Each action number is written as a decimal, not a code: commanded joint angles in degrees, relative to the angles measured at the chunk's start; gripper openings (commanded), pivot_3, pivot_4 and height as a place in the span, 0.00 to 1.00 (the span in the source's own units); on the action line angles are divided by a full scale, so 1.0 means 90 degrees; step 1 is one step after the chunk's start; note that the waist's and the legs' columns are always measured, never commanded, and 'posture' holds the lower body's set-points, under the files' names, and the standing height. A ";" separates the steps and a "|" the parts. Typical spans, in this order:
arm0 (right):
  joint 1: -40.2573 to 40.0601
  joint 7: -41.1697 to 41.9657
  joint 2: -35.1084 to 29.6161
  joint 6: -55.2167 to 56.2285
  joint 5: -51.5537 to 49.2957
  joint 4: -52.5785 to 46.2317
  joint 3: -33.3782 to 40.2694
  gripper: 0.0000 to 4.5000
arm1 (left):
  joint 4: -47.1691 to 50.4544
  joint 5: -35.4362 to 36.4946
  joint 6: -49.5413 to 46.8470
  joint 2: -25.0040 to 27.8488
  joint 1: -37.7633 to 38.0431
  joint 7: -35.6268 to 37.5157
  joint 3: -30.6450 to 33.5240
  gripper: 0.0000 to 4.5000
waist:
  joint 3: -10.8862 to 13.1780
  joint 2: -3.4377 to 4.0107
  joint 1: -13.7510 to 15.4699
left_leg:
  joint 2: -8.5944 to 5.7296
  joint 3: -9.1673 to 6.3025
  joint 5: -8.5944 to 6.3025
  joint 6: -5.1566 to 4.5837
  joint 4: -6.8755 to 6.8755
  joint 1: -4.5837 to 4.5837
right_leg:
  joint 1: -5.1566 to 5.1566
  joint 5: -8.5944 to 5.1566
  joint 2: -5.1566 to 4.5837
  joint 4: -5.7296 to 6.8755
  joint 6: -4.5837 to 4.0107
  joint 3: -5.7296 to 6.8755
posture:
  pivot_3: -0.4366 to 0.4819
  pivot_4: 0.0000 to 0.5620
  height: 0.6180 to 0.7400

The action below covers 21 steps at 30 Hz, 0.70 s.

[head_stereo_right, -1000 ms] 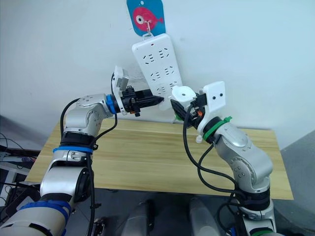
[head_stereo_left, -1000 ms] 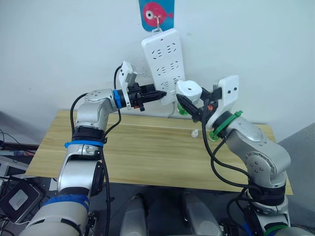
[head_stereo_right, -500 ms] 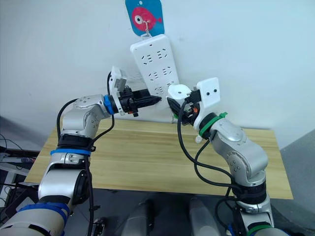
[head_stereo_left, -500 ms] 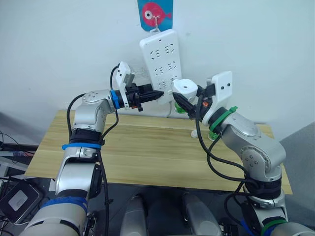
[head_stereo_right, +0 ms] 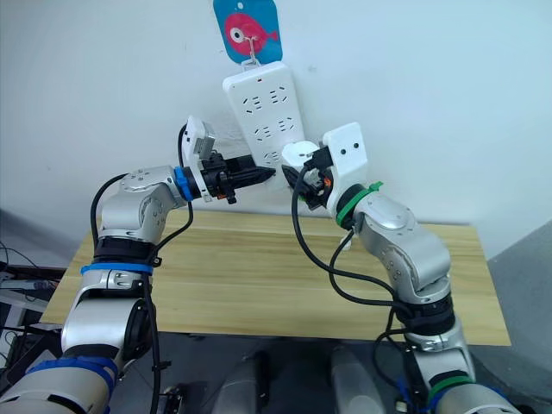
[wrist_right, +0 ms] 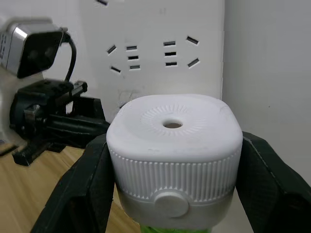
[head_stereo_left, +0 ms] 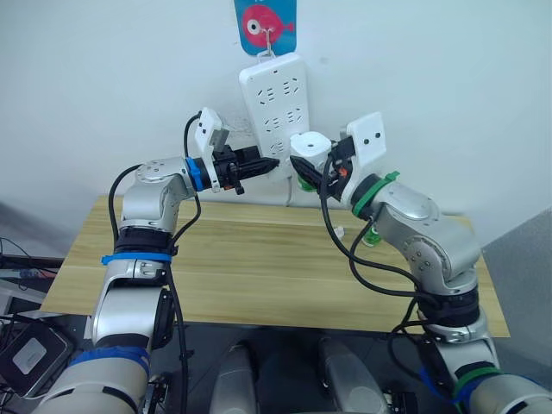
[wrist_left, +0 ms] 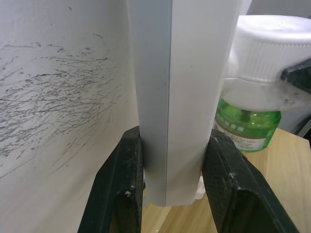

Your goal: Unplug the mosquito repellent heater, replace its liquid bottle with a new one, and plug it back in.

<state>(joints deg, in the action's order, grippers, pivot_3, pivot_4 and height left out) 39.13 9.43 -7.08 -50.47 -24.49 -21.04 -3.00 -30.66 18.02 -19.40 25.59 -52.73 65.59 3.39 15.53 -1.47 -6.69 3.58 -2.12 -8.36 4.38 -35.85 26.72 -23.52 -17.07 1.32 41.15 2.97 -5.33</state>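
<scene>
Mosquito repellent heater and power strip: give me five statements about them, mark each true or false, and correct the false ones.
1. The right gripper is shut on the mosquito repellent heater. True.
2. The left gripper hangs open, away from everything. False: its fingers clamp the lower edge of the power strip.
3. A green bottle sits under the heater's white body. True.
4. The heater lies on the wooden table. False: it is held up in the air beside the power strip.
5. The power strip lies flat on the table. False: it hangs on the wall below a blue card with a pink fish.
</scene>
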 commanded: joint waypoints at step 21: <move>0.0302 0.0324 -0.0738 0.1200 0.1780 0.0646 -0.1128 0.67 | 0.0701 0.0199 -0.0043 -0.0193 0.0150 0.0288 -0.0191 0.29 | -0.0001 0.0001 -0.0033 | 0.0002 0.0013 0.0001 0.0000 -0.0002 -0.0010 | 0.0001 0.0000 0.0002 0.0000 0.0001 -0.0013 | 0.36 0.36 1.00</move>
<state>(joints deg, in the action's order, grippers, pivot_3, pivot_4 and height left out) 39.55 13.39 -13.30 -40.47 -11.92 -17.72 -13.03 -29.11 17.54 -19.59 25.69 -51.49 64.23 4.34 15.52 -1.46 -6.99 3.60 -1.99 -8.36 4.38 -35.87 26.63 -23.51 -17.07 1.34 41.14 2.98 -5.46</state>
